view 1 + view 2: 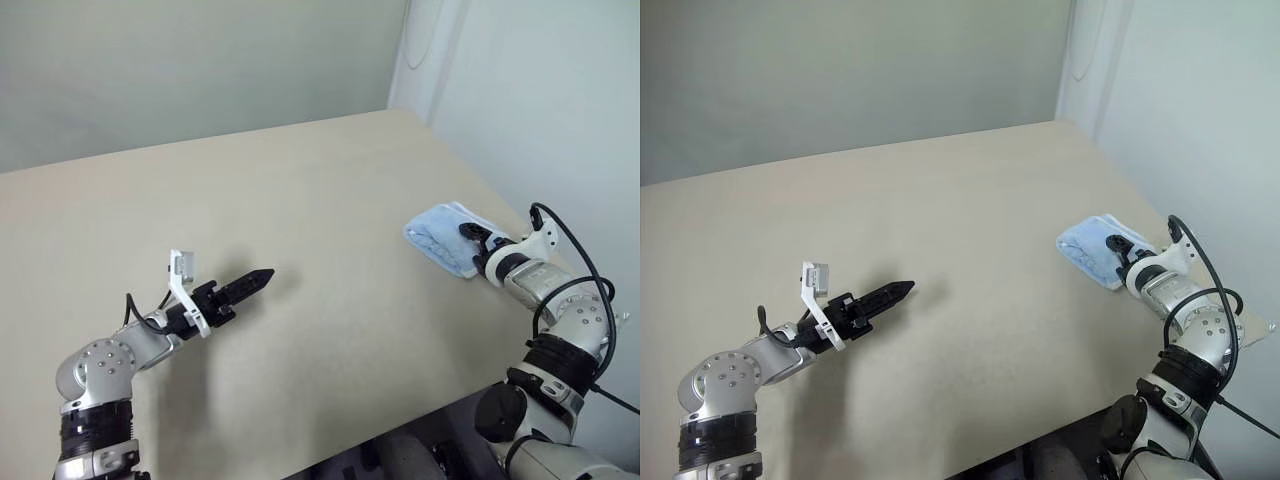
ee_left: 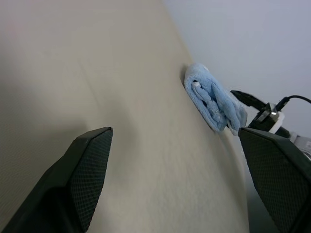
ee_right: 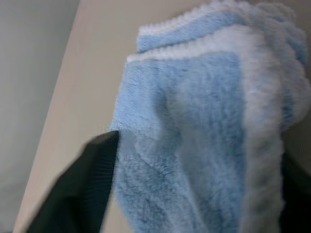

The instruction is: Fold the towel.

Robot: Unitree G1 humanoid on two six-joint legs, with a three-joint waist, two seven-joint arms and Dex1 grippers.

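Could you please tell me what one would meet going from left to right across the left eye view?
Left gripper, hanging over the bare beige table → light blue towel, bunched near the table's right edge → right gripper, at the towel's right end.

Soft even light, faint shadows; towel (image 3: 194,121) close-up prob. blurred.

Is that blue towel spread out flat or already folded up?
Folded. The towel lies as a small thick bundle near the table's right edge, and the right wrist view shows stacked layers with white borders one over another.
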